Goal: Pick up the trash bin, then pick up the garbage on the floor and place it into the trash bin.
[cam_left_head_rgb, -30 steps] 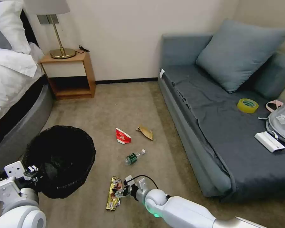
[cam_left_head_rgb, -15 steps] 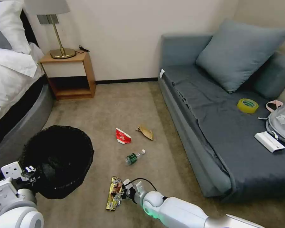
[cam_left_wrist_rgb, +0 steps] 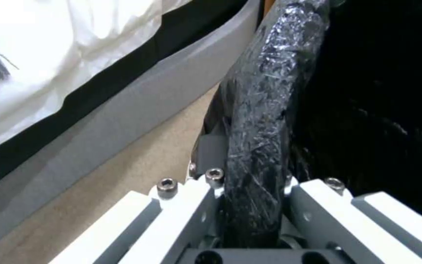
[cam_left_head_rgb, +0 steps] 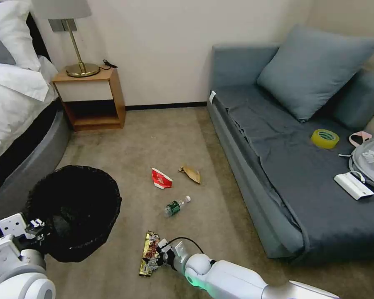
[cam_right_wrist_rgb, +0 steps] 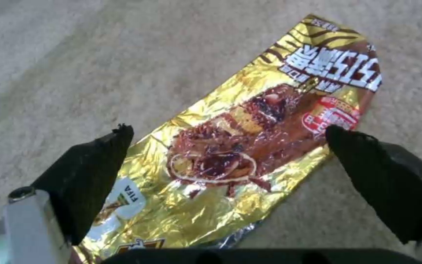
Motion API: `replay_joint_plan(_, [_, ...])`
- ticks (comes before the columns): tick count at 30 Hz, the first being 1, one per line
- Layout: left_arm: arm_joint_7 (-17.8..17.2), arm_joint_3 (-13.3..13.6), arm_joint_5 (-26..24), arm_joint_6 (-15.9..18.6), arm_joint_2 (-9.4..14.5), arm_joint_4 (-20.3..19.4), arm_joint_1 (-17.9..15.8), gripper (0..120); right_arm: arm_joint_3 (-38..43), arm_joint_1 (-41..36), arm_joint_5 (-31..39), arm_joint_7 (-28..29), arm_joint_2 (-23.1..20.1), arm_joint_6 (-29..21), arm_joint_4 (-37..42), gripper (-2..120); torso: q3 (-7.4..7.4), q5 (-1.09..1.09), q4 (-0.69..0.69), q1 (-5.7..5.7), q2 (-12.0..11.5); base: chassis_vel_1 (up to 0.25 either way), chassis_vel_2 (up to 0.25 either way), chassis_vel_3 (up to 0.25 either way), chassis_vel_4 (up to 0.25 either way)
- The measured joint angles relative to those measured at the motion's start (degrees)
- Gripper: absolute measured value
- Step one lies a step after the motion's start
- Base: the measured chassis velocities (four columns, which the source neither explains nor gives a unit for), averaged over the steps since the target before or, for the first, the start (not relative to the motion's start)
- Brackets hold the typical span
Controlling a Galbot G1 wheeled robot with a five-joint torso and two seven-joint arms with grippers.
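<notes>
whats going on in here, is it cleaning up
Yes. The left gripper is clamped on the bag-covered rim of the trash bin beside the bed. The right gripper is down at the carpet with its fingers open on either side of the gold snack wrapper, not closed on it. The green-label bottle, red-and-white carton and brown paper scrap lie on the floor.

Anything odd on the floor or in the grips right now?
Nothing odd. Left gripper clamps the trash bin rim; right gripper is open over the gold wrapper. Bottle, carton and paper scrap lie unspilled.
</notes>
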Motion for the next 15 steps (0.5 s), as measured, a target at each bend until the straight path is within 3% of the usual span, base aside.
replay_joint_plan(15, [0.1,-0.4,-0.1,-0.5,0.1,-0.1,0.3,2,0.9,0.8,-1.7,-0.2,-0.3,1.2,-1.6,100,0.00,0.00,0.00,0.00,0.0,0.000,0.000,0.000,0.000])
